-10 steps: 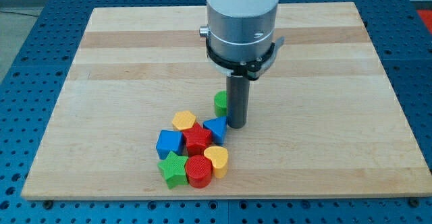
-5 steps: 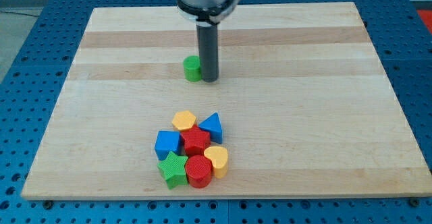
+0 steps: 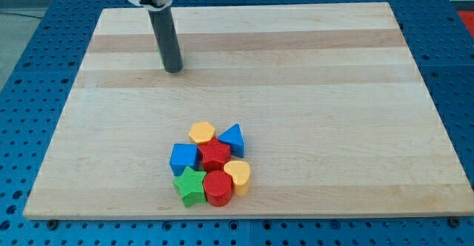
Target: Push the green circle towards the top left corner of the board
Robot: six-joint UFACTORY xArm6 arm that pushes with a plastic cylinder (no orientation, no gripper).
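Observation:
The green circle does not show anywhere on the wooden board point(image 3: 333, 90). My rod stands in the board's upper left part, and my tip point(image 3: 173, 70) rests on the wood there. No block is seen touching the tip. The rod may be hiding the green circle; I cannot tell.
A tight cluster lies near the view's bottom centre: yellow hexagon point(image 3: 201, 133), blue triangle point(image 3: 232, 138), blue cube point(image 3: 184, 158), red star point(image 3: 216, 155), yellow heart point(image 3: 238, 175), green star point(image 3: 190, 186), red cylinder point(image 3: 218, 188). It is far below my tip.
My tip has moved up and to the left, from beside the cluster to the upper left part. The green circle went ahead of it, then dropped out of sight.

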